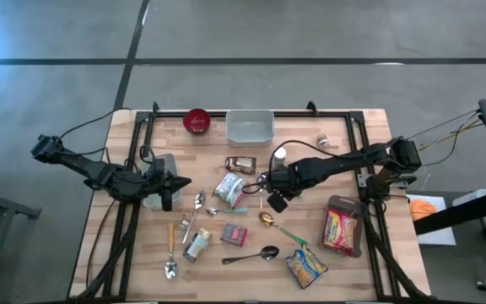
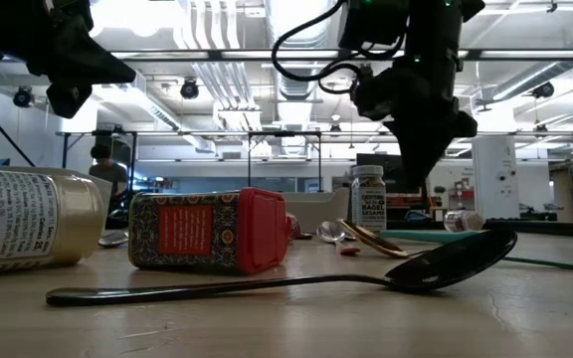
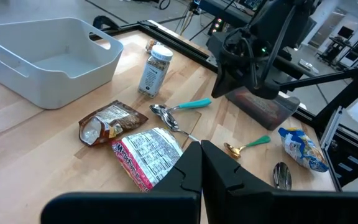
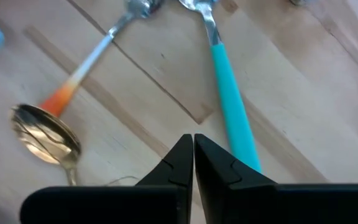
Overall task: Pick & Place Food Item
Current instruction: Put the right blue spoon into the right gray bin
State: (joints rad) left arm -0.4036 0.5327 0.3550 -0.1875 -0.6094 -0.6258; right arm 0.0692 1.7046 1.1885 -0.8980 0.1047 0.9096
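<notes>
Food items lie on the wooden table: a brown packet [image 1: 240,164] [image 3: 110,121], a red-and-white packet [image 1: 229,189] [image 3: 148,155], a small bottle [image 1: 279,154] [image 3: 155,70], a yellow noodle packet [image 1: 338,228] and a chip bag [image 1: 305,266]. My right gripper [image 1: 262,187] [image 4: 193,146] points down, shut and holding nothing. It hovers over bare wood beside a teal-handled spoon [image 4: 232,118] and an orange-handled spoon [image 4: 73,87]. My left gripper [image 1: 174,181] [image 3: 201,155] is shut and holds nothing. It waits above the table's left part, aimed toward the packets.
A white bin [image 1: 250,125] [image 3: 55,56] and a red bowl [image 1: 197,120] stand at the far edge. A gold spoon [image 4: 45,140], a black spoon [image 1: 251,256] [image 2: 267,283], a red-lidded tin [image 2: 212,231] and a jar [image 1: 197,245] lie toward the near side.
</notes>
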